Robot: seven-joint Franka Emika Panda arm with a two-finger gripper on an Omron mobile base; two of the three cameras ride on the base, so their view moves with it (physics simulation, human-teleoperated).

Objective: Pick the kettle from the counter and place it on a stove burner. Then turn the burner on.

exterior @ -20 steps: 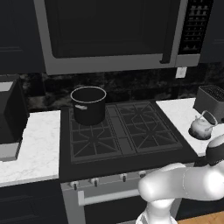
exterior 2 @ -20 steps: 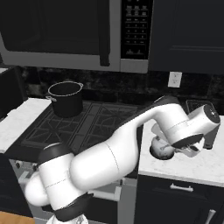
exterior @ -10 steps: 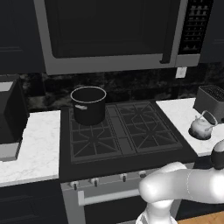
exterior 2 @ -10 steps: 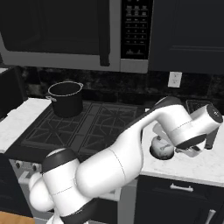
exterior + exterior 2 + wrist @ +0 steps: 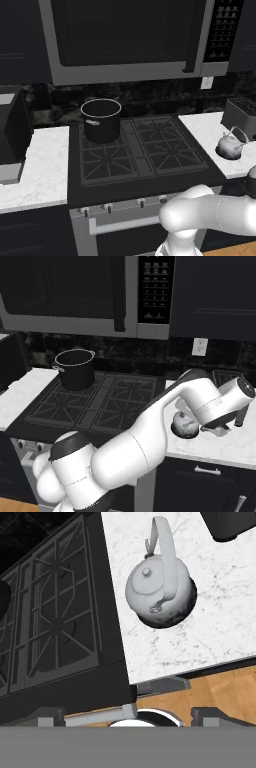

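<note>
kettle (image 5: 159, 594) on counter (image 5: 220, 617) (tool wide apart)

Dark cabinets (image 5: 215, 296), microwave (image 5: 135, 35) overhead, black backsplash (image 5: 150, 102), wood floor (image 5: 220, 692).

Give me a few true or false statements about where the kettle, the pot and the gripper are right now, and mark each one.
1. The kettle stands on the counter, right of the cooktop. True.
2. The gripper holds the kettle by its handle. False: the gripper is open and apart from the kettle.
3. The black pot sits on a rear left burner. True.
4. The kettle lies tipped on its side. False: it stands upright, handle arched above the lid.
5. A toaster stands behind the kettle. True.
</note>
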